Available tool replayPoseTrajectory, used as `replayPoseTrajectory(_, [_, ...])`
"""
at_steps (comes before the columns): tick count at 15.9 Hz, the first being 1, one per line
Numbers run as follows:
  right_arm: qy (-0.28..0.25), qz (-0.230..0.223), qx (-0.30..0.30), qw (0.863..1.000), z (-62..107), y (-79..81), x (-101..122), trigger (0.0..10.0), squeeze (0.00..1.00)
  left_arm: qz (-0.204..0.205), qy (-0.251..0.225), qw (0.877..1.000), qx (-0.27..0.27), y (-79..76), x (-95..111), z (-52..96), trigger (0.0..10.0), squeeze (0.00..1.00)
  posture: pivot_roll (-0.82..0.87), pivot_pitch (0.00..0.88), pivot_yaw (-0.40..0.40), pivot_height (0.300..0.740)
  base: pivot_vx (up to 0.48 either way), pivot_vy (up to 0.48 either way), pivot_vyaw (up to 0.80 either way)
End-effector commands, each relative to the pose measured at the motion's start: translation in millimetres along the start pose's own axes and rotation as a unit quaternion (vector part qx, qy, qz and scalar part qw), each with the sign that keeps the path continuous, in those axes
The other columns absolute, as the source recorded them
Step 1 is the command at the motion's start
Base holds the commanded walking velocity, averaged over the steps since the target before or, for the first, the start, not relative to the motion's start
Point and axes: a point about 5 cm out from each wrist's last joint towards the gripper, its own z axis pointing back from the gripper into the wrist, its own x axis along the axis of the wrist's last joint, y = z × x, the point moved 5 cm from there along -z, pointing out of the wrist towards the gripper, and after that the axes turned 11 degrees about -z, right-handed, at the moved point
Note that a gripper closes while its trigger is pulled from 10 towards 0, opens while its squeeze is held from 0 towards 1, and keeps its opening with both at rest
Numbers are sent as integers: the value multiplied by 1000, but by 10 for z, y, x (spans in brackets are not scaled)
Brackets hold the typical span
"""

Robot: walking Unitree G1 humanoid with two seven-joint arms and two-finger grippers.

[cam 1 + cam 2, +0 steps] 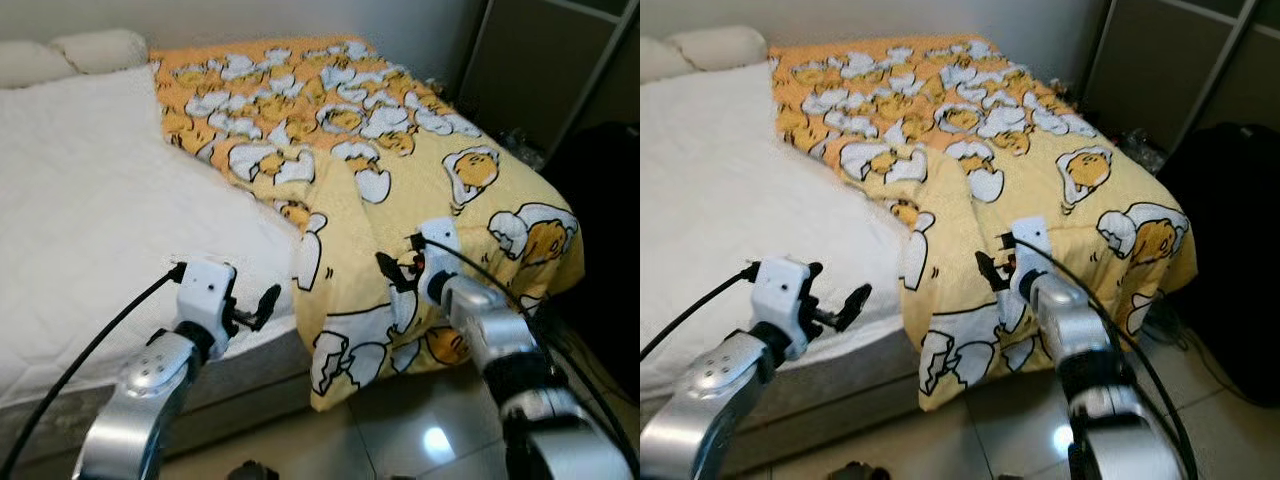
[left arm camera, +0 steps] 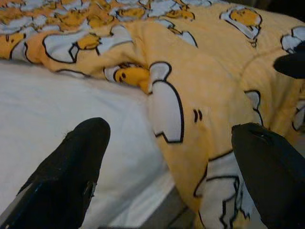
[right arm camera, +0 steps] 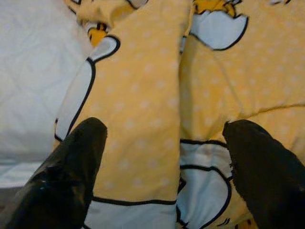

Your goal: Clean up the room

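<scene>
Yellow egg-print blanket (image 1: 400,150) lies rumpled over the bed's (image 1: 90,220) 3 o'clock half, its folded edge hanging off the foot. Our left gripper (image 1: 262,303) spread, near the mattress edge. Right gripper (image 1: 395,272) spread, close against the hanging fold. Blanket looks soft, light, floppy; we would pinch the folded edge.

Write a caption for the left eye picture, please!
Both open grippers, left and right, reach toward the yellow egg-print blanket bunched on the white bed.
</scene>
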Motion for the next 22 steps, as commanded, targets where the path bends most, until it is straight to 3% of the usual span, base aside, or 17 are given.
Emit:
replayPoseTrajectory(1, [-5,-9,0,1000,-32,-34,52,10000,1000,-1,-2,1000,-4,5,38,50,10000,0,85,84,11,740,0,0,0])
replayPoseTrajectory(3, [-5,-2,-2,1000,-84,-48,98,10000,1000,-3,1,1000,4,33,32,131,10000,0,98,99,13,740,0,0,0])
replayPoseTrajectory(5, [-31,-4,-8,999,-115,-20,218,10000,1000,11,4,998,63,134,-14,218,10000,0,87,92,-6,740,0,0,0])
replayPoseTrajectory(8, [-72,-2,13,997,10,1,236,10000,1000,13,7,996,94,156,-43,218,10000,0,58,62,-11,740,0,0,0])
replayPoseTrajectory(9, [-86,-6,16,996,90,-2,233,10000,694,14,8,995,102,161,-53,209,10000,0,40,50,-9,740,0,0,0])
replayPoseTrajectory(10, [-128,-21,-12,991,442,-87,207,10000,0,22,8,991,128,177,-51,157,10000,0,1,15,0,740,0,0,0])
replayPoseTrajectory(13, [-142,-28,-41,989,623,-103,127,10000,0,35,-6,989,141,181,20,124,10000,0,-26,0,8,740,0,0,0])
replayPoseTrajectory(17, [-127,-35,-38,991,872,119,-78,10000,0,39,-23,989,142,160,91,80,10000,0,-39,0,14,740,63,0,0])
replayPoseTrajectory(22, [-121,-30,-56,991,927,86,-37,10000,0,42,-20,988,145,198,59,21,10000,0,-48,0,19,740,258,0,0])
